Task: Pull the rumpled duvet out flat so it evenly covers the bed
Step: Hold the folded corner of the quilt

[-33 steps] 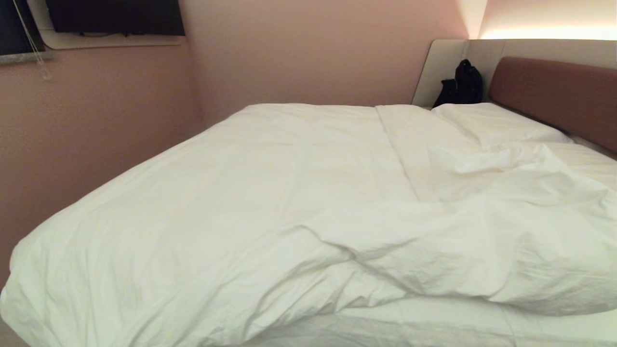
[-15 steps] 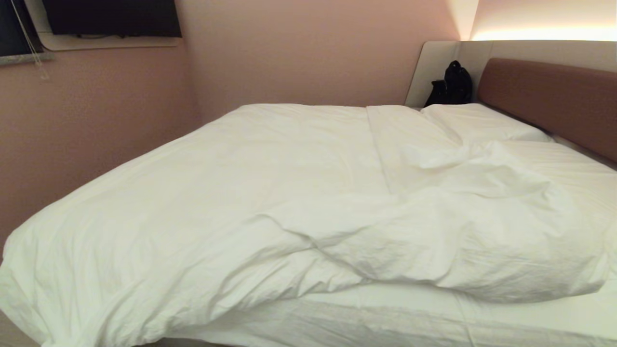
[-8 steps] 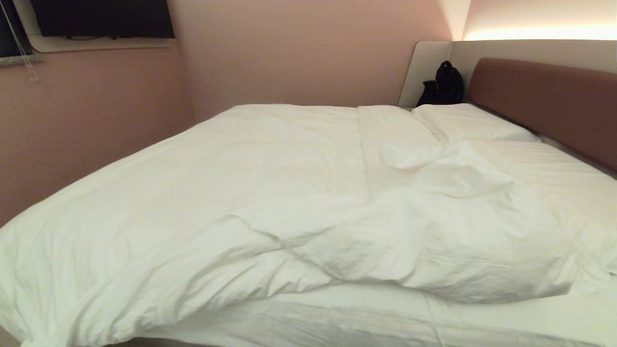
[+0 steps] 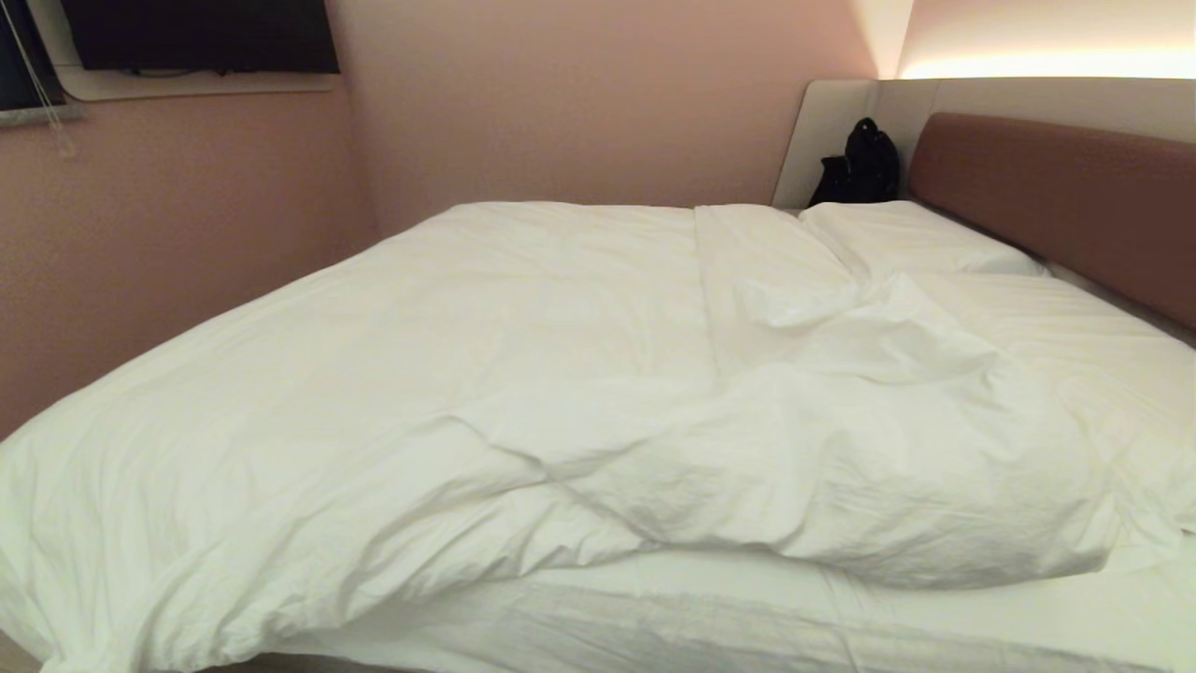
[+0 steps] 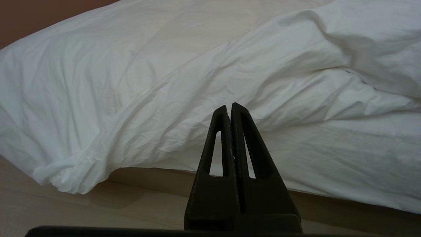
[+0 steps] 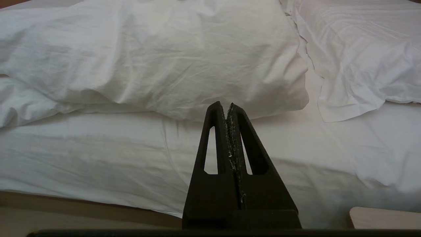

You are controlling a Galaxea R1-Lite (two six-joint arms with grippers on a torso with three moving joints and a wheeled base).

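Observation:
The white duvet (image 4: 420, 374) lies rumpled over the bed (image 4: 1056, 178). Its near right part is folded back into a thick bulge (image 4: 841, 486), baring a strip of mattress sheet (image 4: 747, 617) along the near side. One corner hangs over the bed's near left edge (image 5: 62, 177). Neither arm shows in the head view. My left gripper (image 5: 229, 107) is shut and empty, held off the bed's side facing the hanging duvet (image 5: 164, 82). My right gripper (image 6: 226, 106) is shut and empty too, facing the duvet's folded bulge (image 6: 164, 59) above the bare sheet (image 6: 98, 158).
Two white pillows (image 4: 906, 234) lie by the reddish-brown headboard (image 4: 1056, 178). A black bag (image 4: 855, 168) stands in the far corner. Pink walls close in the bed's left and far sides, with a dark screen (image 4: 196, 33) high up. A pale board corner (image 6: 384, 217) sits by the bed.
The whole head view has shifted: the bed has slid left and a little away in the picture, so the camera has moved. The bedding itself lies as before, and since half a second ago nothing has shifted.

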